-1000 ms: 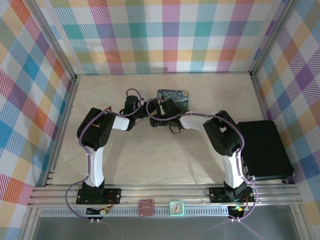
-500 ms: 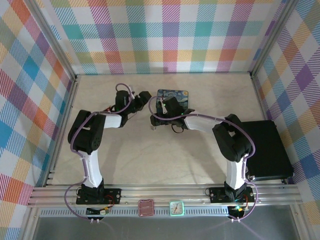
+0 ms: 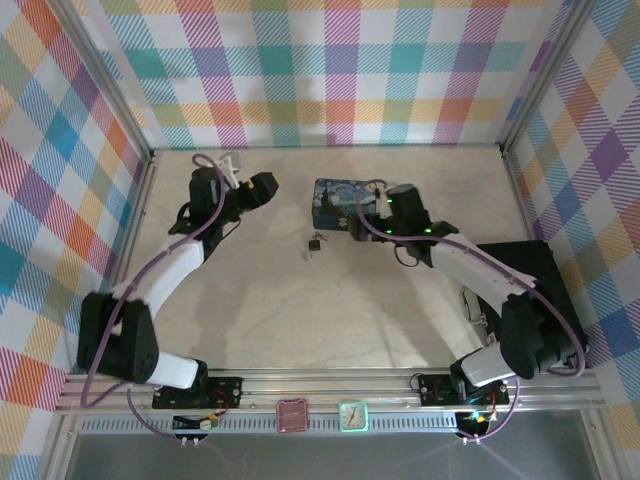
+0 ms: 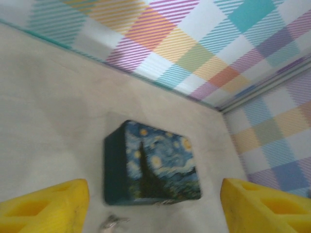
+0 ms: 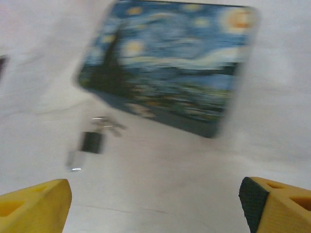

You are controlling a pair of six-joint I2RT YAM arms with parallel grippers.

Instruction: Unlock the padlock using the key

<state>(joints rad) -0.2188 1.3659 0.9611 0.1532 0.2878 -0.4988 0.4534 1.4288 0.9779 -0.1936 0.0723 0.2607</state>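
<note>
The padlock (image 3: 316,242) lies on the open table (image 3: 250,310), just in front of the blue painted tin (image 3: 335,198) but apart from it. It is well clear of the walls, with bare surface to its near and left sides. The left gripper (image 3: 266,185) hangs far to the left, and the right gripper (image 3: 362,224) is by the tin's near right edge. The left fingers (image 4: 46,206) and right fingers (image 5: 34,204) are spread wide and hold nothing. The lock is a small black block. The key (image 5: 109,125), a blurred silver sliver, sits at one end.
</note>
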